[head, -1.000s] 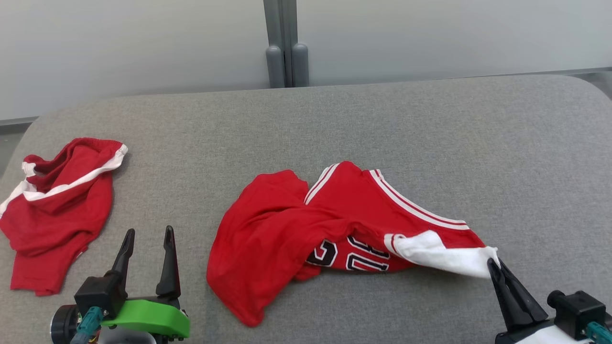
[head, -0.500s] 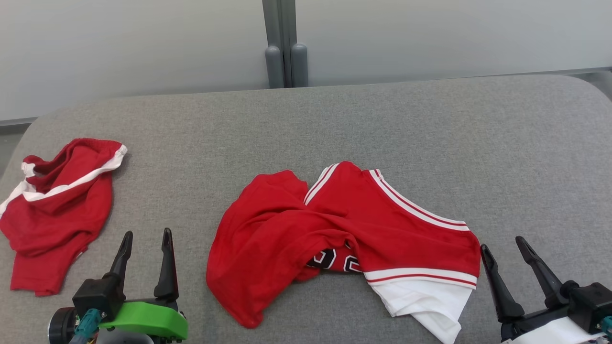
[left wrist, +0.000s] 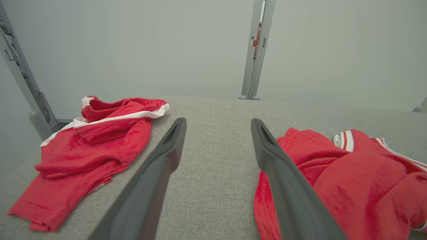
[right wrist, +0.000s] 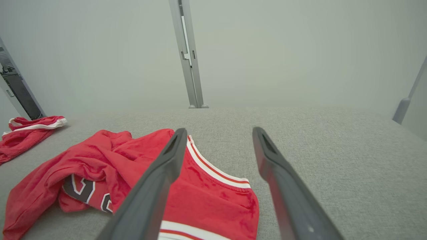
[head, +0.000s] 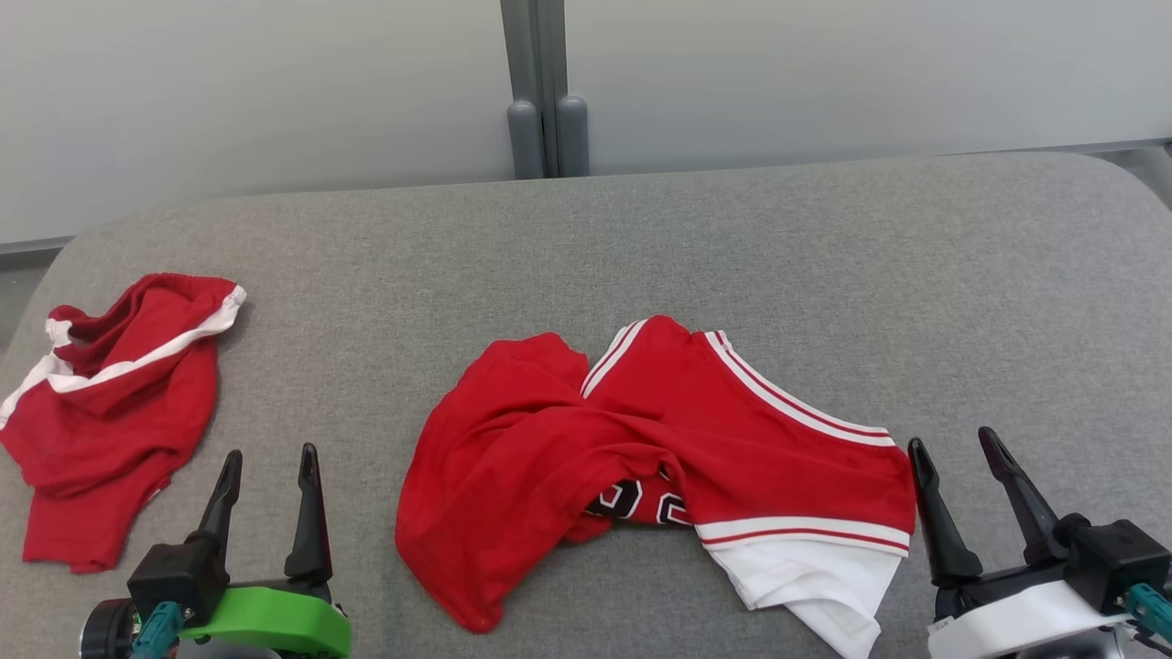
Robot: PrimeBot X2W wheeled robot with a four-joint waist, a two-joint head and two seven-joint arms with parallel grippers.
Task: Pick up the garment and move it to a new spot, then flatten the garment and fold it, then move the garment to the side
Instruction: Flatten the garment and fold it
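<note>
The jersey (head: 641,439), red with white-and-red trim and dark numerals partly hidden in a fold, lies crumpled near the middle of the grey counter (head: 641,238), toward its near edge. A white panel (head: 806,577) folds out at its near right corner.

The right gripper (head: 952,438) sits low over the counter just beside the jersey's right edge. Its jaws are apart with nothing between them.

The left gripper (head: 269,452) is over bare counter, between the jersey and a second red garment (head: 119,403). Its jaws are apart and empty.

The second red garment, with a white stripe, is bunched at the counter's left end, well apart from the jersey. A grey post (head: 540,91) stands behind the counter's far edge.
</note>
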